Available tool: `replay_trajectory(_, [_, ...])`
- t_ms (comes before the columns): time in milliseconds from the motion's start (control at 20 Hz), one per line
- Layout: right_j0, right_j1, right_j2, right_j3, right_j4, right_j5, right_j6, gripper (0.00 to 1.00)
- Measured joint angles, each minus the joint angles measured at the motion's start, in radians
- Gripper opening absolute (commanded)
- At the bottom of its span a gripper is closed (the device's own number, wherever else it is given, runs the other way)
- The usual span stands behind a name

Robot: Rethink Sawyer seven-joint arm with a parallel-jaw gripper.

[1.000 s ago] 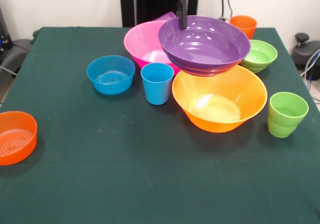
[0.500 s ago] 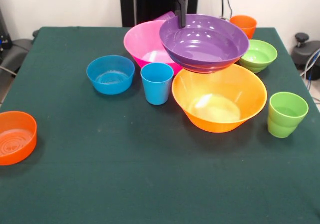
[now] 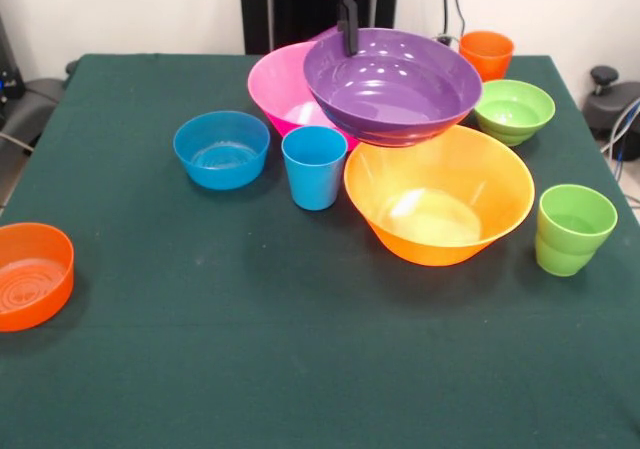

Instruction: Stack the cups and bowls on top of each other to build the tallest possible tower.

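Note:
My gripper [image 3: 348,35] is shut on the far rim of the wide purple bowl [image 3: 393,87] and holds it in the air, in front of the large pink bowl [image 3: 287,86] and above the far edge of the large yellow-orange bowl [image 3: 438,195]. The sky blue cup [image 3: 314,166] stands upright between the large yellow-orange bowl and the small blue bowl [image 3: 221,148]. The small green bowl [image 3: 513,110] and the orange cup [image 3: 486,52] are at the far right. The lime green cup [image 3: 573,228] stands at the right. The small orange bowl [image 3: 29,273] sits at the left edge. The purple cup is hidden.
The dark green table [image 3: 300,359] reaches the front edge of the picture. The robot's black pedestal [image 3: 290,4] stands behind the table. Dark equipment [image 3: 612,94] shows beyond the table's right edge.
The purple bowl has come down a little and moved left towards the pink bowl, held by my gripper. Everything else has stayed in place.

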Motion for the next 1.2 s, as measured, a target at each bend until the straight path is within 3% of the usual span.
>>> replay_trajectory(1200, [-0.064,0.0,0.012,0.007,0.014,0.0,0.0,0.0])
